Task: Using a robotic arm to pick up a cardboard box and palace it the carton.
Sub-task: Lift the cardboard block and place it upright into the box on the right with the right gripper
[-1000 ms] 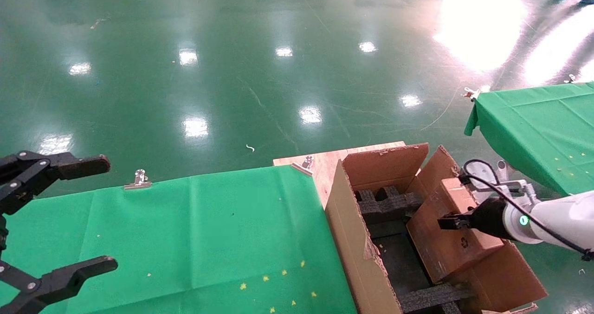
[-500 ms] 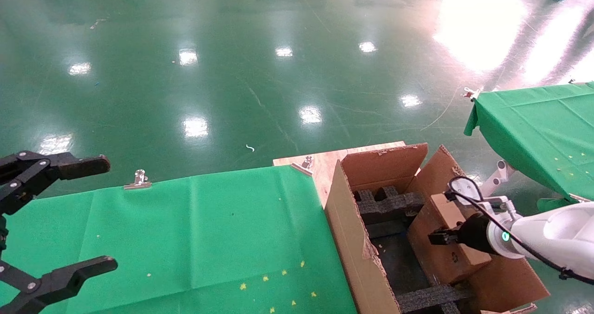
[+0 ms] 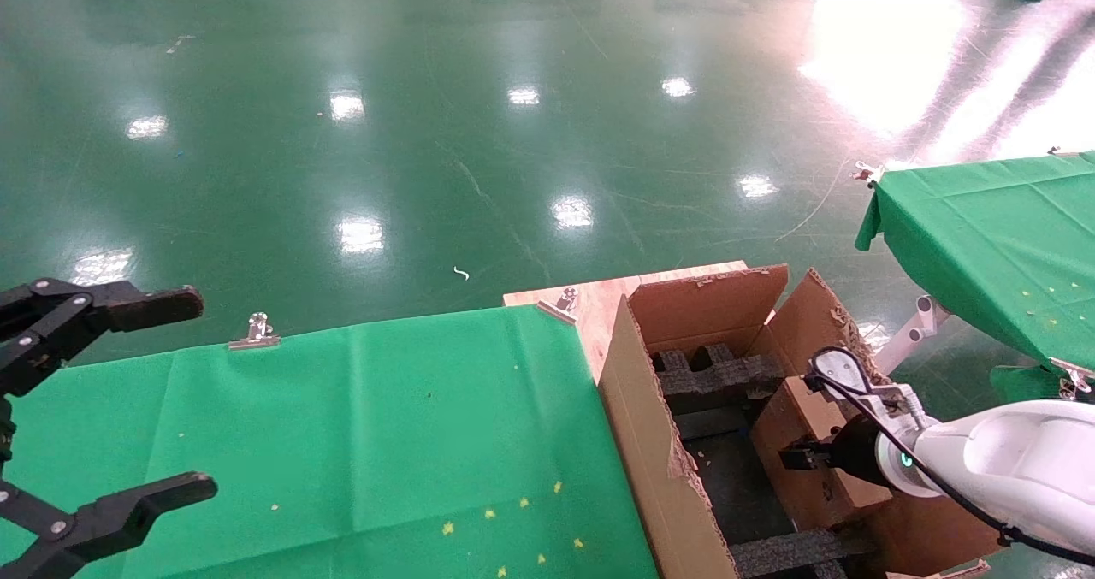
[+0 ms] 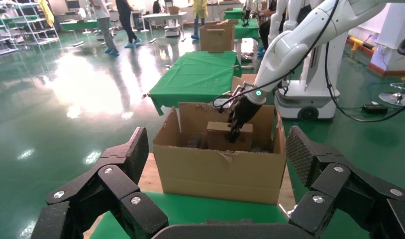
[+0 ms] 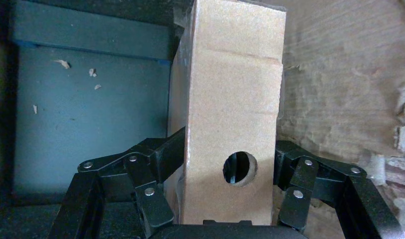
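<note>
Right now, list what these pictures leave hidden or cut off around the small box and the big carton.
- Bottom of the small flat brown cardboard box: head view, hidden by the large corrugated carton; seating unknown.
- Right hand fingertips: right wrist view, covered by the box sides.
- Black foam inserts: head view, partly hidden by the box and white right arm.
- Carton's near end: cut off by the head view's lower edge.
- Left hand, parked over the green tablecloth: cut off at the edge.

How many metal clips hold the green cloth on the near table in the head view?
2: one clip on the far edge of the cloth toward the left, the other clip at its far right corner by the carton. Others may lie out of view.
</note>
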